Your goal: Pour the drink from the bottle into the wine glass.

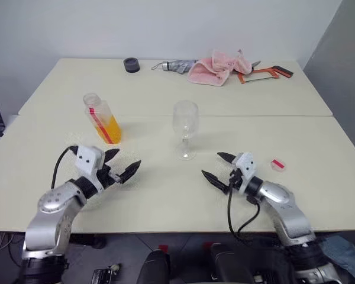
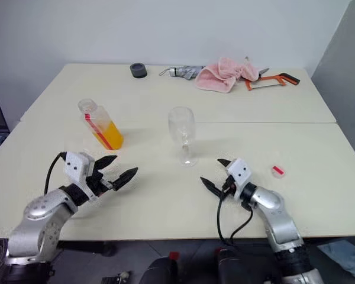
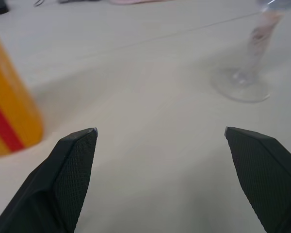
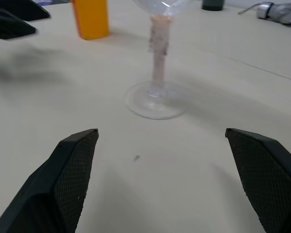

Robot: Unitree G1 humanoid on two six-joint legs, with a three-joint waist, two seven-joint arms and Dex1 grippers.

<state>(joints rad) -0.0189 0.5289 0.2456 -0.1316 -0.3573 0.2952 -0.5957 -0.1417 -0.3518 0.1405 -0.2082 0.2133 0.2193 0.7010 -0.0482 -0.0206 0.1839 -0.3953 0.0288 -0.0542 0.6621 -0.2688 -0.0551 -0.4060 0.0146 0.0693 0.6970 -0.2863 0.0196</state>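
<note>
While upright, the bottle (image 1: 102, 119) stands beyond the left claw (image 1: 119, 164).

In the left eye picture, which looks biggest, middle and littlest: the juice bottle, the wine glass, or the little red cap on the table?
Biggest to smallest, as they look:
1. wine glass, slightly taller than the bottle, though it's close
2. bottle, which tilts, so these two are nearly alike
3. red cap, clearly the smallest

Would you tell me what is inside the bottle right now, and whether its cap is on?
The bottle holds orange-yellow drink in its lower part; the upper part looks empty. Its mouth appears open, and a small red-white cap lies on the table.
</note>
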